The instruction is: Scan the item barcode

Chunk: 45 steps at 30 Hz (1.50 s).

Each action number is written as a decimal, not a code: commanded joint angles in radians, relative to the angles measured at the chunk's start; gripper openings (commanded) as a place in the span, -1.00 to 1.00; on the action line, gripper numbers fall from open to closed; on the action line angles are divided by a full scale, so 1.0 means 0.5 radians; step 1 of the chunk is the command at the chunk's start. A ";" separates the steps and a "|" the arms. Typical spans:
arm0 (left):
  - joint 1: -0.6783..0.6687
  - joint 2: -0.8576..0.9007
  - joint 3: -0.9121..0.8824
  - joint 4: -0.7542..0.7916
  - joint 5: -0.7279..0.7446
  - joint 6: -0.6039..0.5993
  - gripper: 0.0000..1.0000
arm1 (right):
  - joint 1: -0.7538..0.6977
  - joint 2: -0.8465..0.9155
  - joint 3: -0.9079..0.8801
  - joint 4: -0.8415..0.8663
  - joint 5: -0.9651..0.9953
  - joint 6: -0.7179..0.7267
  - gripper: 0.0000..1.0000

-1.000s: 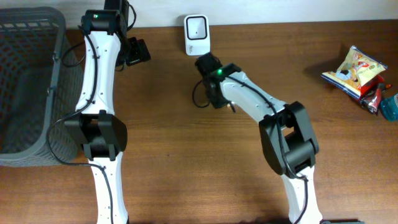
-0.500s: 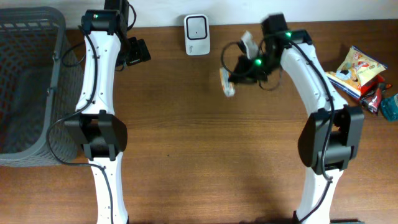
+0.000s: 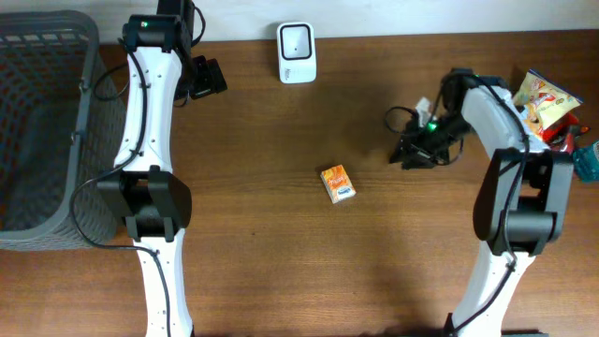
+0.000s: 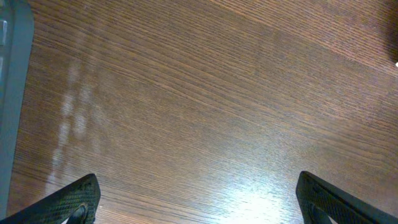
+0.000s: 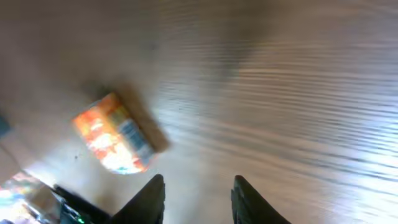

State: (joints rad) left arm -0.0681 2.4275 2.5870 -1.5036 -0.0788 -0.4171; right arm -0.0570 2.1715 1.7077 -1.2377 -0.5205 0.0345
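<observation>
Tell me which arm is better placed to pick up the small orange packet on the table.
Probably the right. The right gripper is open, empty and close beside the orange packet, which its wrist camera sees. The left gripper, also open, is far off on the basket side.

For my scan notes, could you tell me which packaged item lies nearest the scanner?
The small orange packet, alone mid-table; the other snack packs cluster at the right edge.

Shop checkout bench — barcode scanner (image 3: pixel 297 52), shopping basket (image 3: pixel 37 112), snack packets (image 3: pixel 535 105).
</observation>
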 commanded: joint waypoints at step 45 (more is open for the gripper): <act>-0.002 0.020 -0.002 -0.002 0.014 -0.032 0.99 | 0.779 -0.061 0.073 0.482 -0.739 0.132 -0.92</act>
State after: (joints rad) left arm -0.0681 2.4275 2.5870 -1.5036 -0.0788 -0.4171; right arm 0.3302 2.1471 1.7821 -1.0348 -0.6079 0.1474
